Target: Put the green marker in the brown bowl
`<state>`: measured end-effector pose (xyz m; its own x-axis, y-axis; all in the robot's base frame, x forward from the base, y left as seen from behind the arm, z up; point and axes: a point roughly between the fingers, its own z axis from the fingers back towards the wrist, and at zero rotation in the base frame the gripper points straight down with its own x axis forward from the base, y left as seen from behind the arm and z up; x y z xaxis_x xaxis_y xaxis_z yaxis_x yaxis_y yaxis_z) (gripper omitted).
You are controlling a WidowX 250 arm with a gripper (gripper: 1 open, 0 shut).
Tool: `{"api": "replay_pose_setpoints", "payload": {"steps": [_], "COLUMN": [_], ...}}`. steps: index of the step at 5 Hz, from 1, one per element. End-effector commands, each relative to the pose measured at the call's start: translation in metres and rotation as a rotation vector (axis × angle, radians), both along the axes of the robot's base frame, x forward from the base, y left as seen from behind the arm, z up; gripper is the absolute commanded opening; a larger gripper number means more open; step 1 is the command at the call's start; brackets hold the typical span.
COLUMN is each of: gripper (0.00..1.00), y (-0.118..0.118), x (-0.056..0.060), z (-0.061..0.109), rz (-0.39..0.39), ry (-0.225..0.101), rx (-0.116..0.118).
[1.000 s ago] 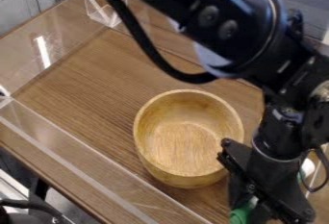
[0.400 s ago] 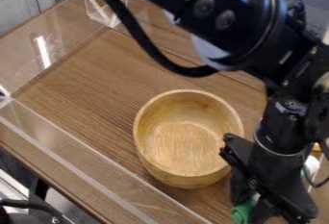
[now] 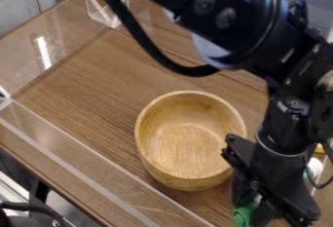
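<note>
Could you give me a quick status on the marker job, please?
Gripper down, shut on green marker at bottom edge. Brown bowl empty, just beside it. Nothing in the way.

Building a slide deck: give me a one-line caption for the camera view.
Black gripper reaching down at the green marker beside the empty brown bowl on a wooden table.

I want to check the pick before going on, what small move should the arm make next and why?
Probably a short straight lift. The gripper points down at the bottom edge, right of the brown bowl, apparently shut on the green marker, whose green end shows below it. The bowl looks empty, and its thick rim stands between marker and hollow.
</note>
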<state>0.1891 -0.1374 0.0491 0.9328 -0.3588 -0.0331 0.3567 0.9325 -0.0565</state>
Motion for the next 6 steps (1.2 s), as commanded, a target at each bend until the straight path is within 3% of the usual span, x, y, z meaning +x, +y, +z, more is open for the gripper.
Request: {"api": "replay_pose_setpoints", "payload": {"steps": [1, 6], "gripper": [0.0, 0.0], "y": [-0.0033, 0.0021], "x": [0.012, 0.0109], "z": [0.0197, 0.0244], "rz": [0.008, -0.009], "ry": [-0.068, -0.061], "rx": [-0.046, -0.05]}}
